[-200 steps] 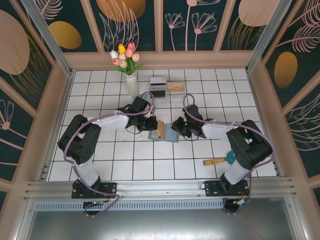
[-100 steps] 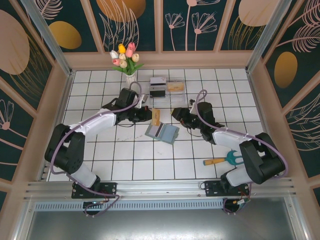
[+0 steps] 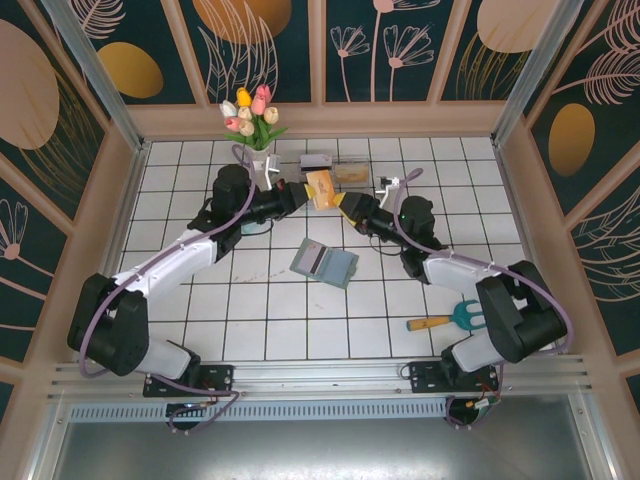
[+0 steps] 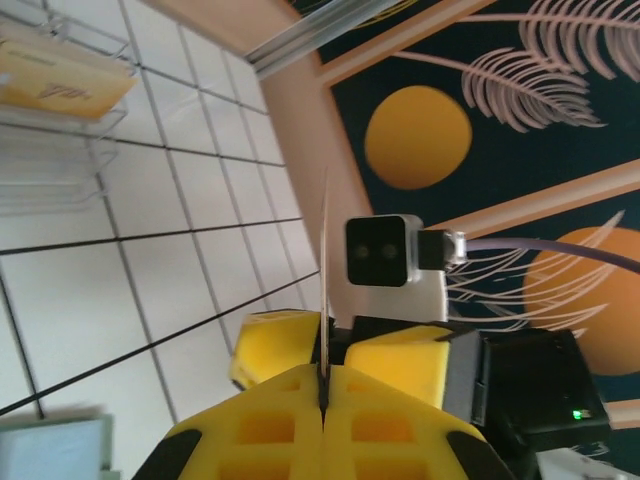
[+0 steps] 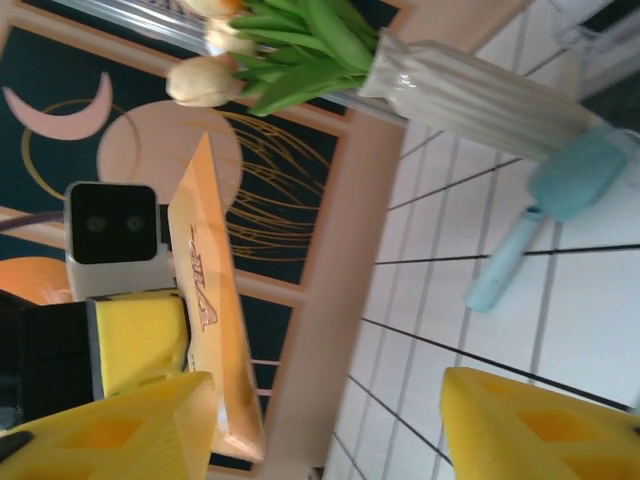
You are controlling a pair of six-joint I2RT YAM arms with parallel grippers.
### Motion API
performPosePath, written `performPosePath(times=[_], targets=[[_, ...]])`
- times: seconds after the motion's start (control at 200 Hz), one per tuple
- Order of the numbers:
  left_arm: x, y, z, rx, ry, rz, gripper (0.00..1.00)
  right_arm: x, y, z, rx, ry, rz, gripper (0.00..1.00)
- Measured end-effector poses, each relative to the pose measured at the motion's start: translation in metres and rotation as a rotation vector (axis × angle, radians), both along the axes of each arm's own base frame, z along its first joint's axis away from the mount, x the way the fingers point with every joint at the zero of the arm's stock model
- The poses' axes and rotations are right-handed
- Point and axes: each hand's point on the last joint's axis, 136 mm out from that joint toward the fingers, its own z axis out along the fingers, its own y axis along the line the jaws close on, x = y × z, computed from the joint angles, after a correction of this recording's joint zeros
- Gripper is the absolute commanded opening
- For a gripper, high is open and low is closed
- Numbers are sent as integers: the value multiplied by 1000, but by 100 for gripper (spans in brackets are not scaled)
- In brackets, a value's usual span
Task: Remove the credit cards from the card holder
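Upper centre, left gripper [image 3: 304,191] clamps a thin orange plastic card [image 3: 321,186]; right gripper [image 3: 346,204], seemingly spread, could knock it loose.

Around my white-tiled bench [image 3: 250,320] stand dark teal wall panels [image 3: 285,60], painted with gold discs [image 3: 130,68] and pale leaves [image 3: 395,40], framed in tan wood [image 3: 316,50].

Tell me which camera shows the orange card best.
Right wrist: the orange card shows its printed face. Left wrist sees its thin edge, pinched in the left claw. Top external shows it as a small orange patch.
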Motion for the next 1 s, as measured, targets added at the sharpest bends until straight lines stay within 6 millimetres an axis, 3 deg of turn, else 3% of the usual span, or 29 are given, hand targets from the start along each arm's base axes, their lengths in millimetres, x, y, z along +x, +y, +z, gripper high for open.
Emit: performPosePath(times=[0.165,0.505,0.706,0.786,0.871,1.001], targets=[[-5,0,12,-64,-2,-5,0,2,7,23,105,-15,41,40],[-8,0,16,-99,5,-11,0,-4,11,37,183,-7,76,24],[-8,1,15,-99,10,-11,0,-6,11,42,196,-17,88,0],[-8,2,12,-90,22,-9,17,-6,11,42,188,-25,86,0],[-6,4,5,-50,38,0,42,-7,10,39,142,-46,73,0],[4,16,-1,31,44,43,65,0,1,33,-2,-109,31,0]])
